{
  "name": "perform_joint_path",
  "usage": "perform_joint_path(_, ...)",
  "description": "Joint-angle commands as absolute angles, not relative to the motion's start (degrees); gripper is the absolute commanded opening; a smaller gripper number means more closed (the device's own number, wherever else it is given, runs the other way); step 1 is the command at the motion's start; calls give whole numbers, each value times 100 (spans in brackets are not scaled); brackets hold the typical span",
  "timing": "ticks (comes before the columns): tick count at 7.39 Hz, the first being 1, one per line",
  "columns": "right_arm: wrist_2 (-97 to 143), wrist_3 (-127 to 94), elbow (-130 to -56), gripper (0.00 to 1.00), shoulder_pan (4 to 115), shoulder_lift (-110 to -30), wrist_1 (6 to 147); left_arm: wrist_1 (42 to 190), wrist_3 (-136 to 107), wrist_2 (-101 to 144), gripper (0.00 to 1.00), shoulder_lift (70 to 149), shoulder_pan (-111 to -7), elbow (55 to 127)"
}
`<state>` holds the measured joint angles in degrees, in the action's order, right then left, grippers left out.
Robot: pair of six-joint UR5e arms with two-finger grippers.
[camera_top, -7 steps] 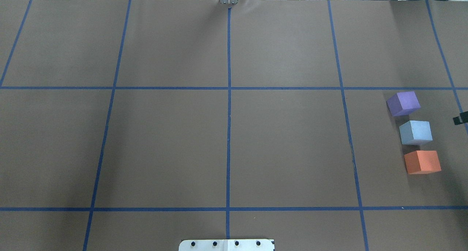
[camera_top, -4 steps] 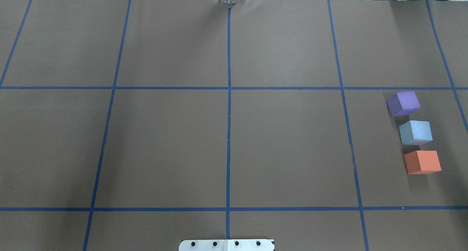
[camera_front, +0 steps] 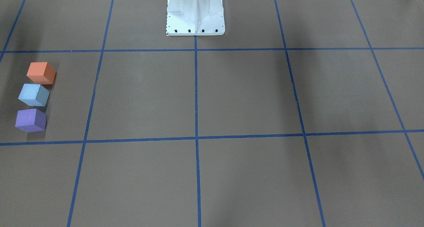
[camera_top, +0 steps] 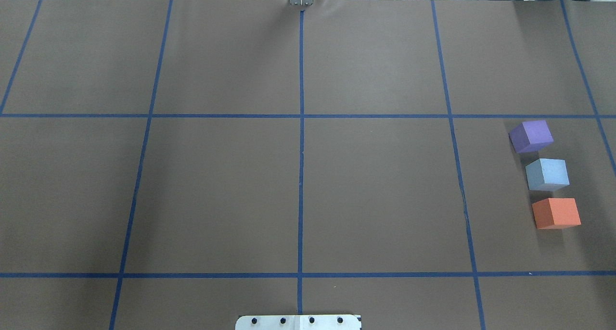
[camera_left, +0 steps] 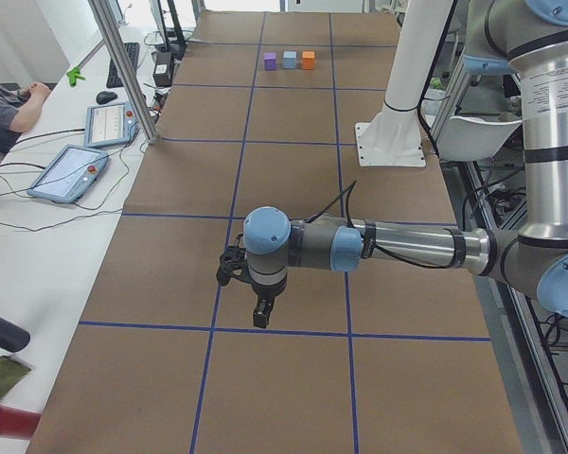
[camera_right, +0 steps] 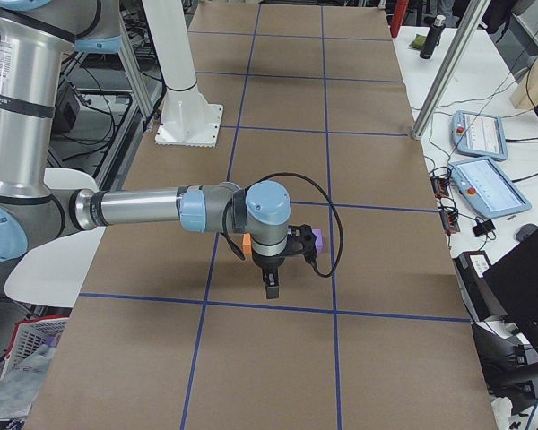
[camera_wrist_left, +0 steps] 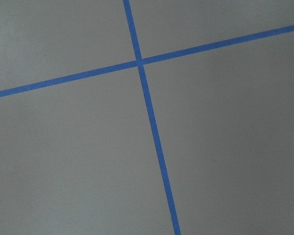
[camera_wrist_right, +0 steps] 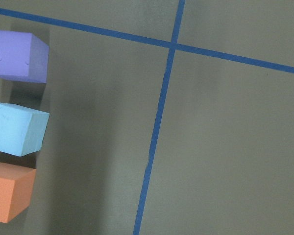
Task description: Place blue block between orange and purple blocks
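- The blue block [camera_top: 547,174] sits on the table [camera_top: 375,190] near its right end. It lies between the purple block [camera_top: 531,136] and the orange block [camera_top: 556,213], close to both and touching neither.
- The right gripper [camera_right: 271,288] hangs above the table just outside this row, towards the table's end. Its opening cannot be told.
- The left gripper [camera_left: 262,317] hangs well apart from the blocks, over the other end. Its opening cannot be told either.

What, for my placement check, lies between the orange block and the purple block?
The blue block lies between the orange block and the purple block, apart from both, as the overhead exterior view shows.
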<state>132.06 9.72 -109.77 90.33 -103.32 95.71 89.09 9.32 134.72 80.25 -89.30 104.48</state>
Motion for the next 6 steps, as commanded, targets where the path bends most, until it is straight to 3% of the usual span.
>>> perform_joint_path(1, 13219, 967, -10969, 99, 9035, -10327, 9580, 8834, 932, 13465, 100, 8024, -8947, 10450)
perform_joint_path(6, 13228, 967, -10969, 99, 9035, -10327, 9580, 8613, 959, 13473, 100, 8130, -9132, 10450)
